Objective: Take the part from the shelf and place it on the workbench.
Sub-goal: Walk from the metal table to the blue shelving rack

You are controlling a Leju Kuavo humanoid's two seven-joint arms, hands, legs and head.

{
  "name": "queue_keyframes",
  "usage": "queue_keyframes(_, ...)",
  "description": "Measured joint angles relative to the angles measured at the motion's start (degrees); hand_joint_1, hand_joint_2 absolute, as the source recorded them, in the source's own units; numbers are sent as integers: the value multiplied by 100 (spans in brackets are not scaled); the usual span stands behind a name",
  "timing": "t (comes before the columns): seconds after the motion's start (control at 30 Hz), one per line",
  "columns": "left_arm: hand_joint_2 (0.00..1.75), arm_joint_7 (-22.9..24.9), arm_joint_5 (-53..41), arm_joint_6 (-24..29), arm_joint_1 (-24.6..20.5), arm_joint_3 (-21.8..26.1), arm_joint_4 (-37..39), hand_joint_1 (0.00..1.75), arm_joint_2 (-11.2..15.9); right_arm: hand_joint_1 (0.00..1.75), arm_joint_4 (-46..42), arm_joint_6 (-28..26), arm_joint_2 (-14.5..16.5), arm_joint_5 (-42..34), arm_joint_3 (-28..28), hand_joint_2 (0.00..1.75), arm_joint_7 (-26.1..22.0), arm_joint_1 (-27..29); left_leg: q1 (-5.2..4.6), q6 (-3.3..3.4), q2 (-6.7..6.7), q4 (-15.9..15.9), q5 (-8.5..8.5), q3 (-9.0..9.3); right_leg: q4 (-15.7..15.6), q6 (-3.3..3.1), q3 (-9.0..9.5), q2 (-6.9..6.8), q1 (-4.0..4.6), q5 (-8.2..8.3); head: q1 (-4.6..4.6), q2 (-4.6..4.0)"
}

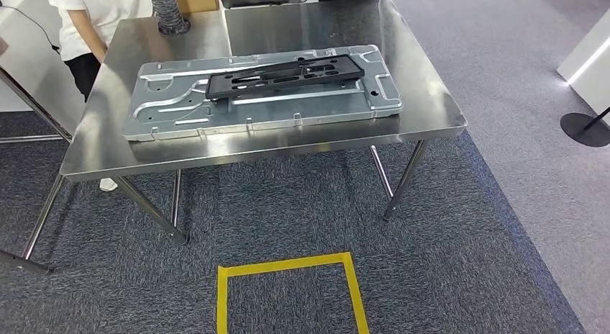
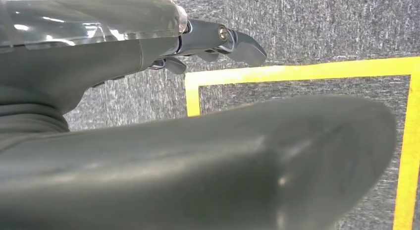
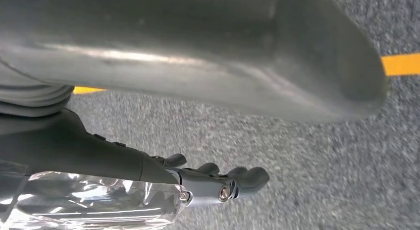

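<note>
Along the workbench's (image 1: 431, 111) middle, the black part (image 1: 288, 73) already lies on a grey panel (image 1: 173, 107); left hand (image 2: 218, 41) and right hand (image 3: 218, 183) hang released, so stepping back clear seems best

Person (image 1: 86, 24) cut off at top edge, head out of view; hose (image 1: 167, 10) likewise. Left hand (image 2: 198, 155) thumb close & blurred, hides part of yellow tape (image 2: 297, 71).

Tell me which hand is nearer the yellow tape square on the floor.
Left, it seems. The left hand hangs over a corner of the yellow tape square, its fingers close to the line. The right hand hangs over grey carpet, the tape off toward the picture's edges.
</note>
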Motion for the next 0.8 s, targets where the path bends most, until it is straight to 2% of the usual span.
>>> queue_keyframes(0.03, 0, -13, -4, -1, -9, -12, -3, 0, 21, 0, 8, 15, 22, 1, 15, 0, 5, -5, -19, 31, -1, -316, -76, 195, 16, 23, -28, -7, 1, 47, 0, -1)
queue_keyframes(0.07, 0, -22, -7, -1, -14, -20, -4, 0, 40, 0, 16, 32, 41, 7, 31, 0, 16, -8, -33, 62, -1, -497, -126, 281, 18, 53, -44, -13, -2, 101, 0, -1)
queue_keyframes(0.13, 0, -30, -19, 3, -6, -31, -4, 0, 65, 0, 29, 64, 53, 30, 55, 0, 42, -8, -32, 134, 11, -556, -46, 225, 14, 116, -76, -9, -13, 166, 1, -1)
queue_keyframes(0.17, 0, -29, -35, 4, -2, -37, -4, 0, 79, 0, 34, 73, 57, 49, 71, 0, 51, -6, -20, 180, 22, -568, 24, 170, 85, 149, -114, 5, -23, 63, 1, -1)
queue_keyframes(0.2, 0, -27, -54, 4, -1, -43, -4, 0, 94, 0, 39, 79, 63, 66, 86, 0, 57, -3, -7, 216, 32, -580, 99, 100, 265, 181, -178, 20, -35, -158, 1, -1)
queue_keyframes(0.27, 0, -21, -90, 5, 2, -53, -4, 0, 129, 0, 49, 88, 78, 92, 114, 0, 50, 1, 1, 256, 42, -562, 234, -75, 937, 242, -344, 37, -85, -778, 1, -1)
queue_keyframes(0.3, 0, -19, -107, 6, 6, -58, -4, 0, 148, 0, 56, 94, 90, 98, 126, 0, 37, 1, 0, 253, 43, -539, 296, -172, 1309, 270, -403, 38, -109, -979, 1, 0)
queue_keyframes(0.33, 0, -19, -121, 6, 9, -65, -4, 0, 163, 0, 60, 98, 97, 99, 135, 0, 23, -1, -1, 243, 45, -507, 354, -276, 1575, 293, -406, 39, -130, -1031, 1, 0)
queue_keyframes(0.37, 0, -19, -139, 7, 8, -76, -4, 0, 180, 0, 64, 101, 106, 96, 143, 0, 13, -3, 1, 230, 47, -467, 408, -379, 1675, 308, -332, 38, -149, -950, 1, 0)
queue_keyframes(0.4, 0, -19, -160, 7, 7, -90, -4, 0, 195, 0, 67, 103, 117, 92, 149, 0, 8, -6, 3, 213, 47, -422, 456, -483, 1579, 316, -169, 38, -166, -793, 1, 0)
queue_keyframes(0.43, 0, -21, -178, 3, 6, -108, -4, 0, 209, 0, 68, 105, 126, 89, 152, 0, 8, -12, 5, 194, 46, -373, 501, -583, 1279, 314, 103, 38, -180, -656, 1, 1)
queue_keyframes(0.47, 0, -24, -196, -4, 6, -129, -4, 0, 222, 0, 69, 105, 139, 85, 155, 0, 9, -23, -1, 170, 42, -326, 541, -671, 858, 305, 426, 40, -182, -620, 1, 0)
queue_keyframes(0.5, 0, -27, -211, -14, 5, -149, -4, 0, 233, 0, 70, 105, 151, 85, 157, 0, 14, -35, -6, 138, 40, -287, 581, -743, 426, 286, 719, 44, -176, -663, 1, 0)
queue_keyframes(0.53, 0, -31, -221, -25, 0, -167, -4, 0, 244, 0, 73, 103, 165, 85, 159, 0, 22, -46, -8, 102, 39, -261, 627, -794, 93, 261, 922, 47, -162, -738, 1, 0)
queue_keyframes(0.57, 0, -35, -232, -34, -6, -180, -4, 0, 251, 0, 76, 99, 179, 85, 162, 0, 29, -52, -4, 63, 40, -255, 677, -830, -88, 228, 1002, 50, -137, -799, 1, 0)
queue_keyframes(0.63, 0, -42, -249, -46, -14, -191, -4, 0, 262, 0, 83, 93, 202, 97, 167, 0, 53, -48, 20, -17, 37, -254, 748, -886, -162, 139, 940, 39, -124, -737, 1, 0)
queue_keyframes(0.67, 0, -43, -255, -48, -10, -193, -4, 0, 263, 0, 85, 89, 210, 115, 174, 0, 70, -47, 33, -48, 28, -199, 668, -932, -173, 84, 885, 29, -125, -674, 1, -1)
queue_keyframes(0.7, 0, -44, -259, -50, -3, -194, -3, 0, 263, 0, 87, 85, 217, 138, 184, 0, 93, -46, 41, -72, 19, -43, 479, -999, -186, 34, 821, 18, -128, -606, 1, -1)
queue_keyframes(0.77, 0, -46, -260, -49, 2, -195, -2, 0, 263, 0, 89, 78, 226, 189, 211, 0, 127, -45, 54, -101, 9, 574, -99, -1181, -185, -31, 671, 7, -103, -479, 0, -1)
queue_keyframes(0.8, 0, -48, -258, -51, -1, -195, -2, 0, 263, 0, 89, 78, 227, 204, 225, 0, 132, -43, 55, -110, 9, 953, -326, -1258, -177, -43, 586, 5, -84, -415, 0, 0)
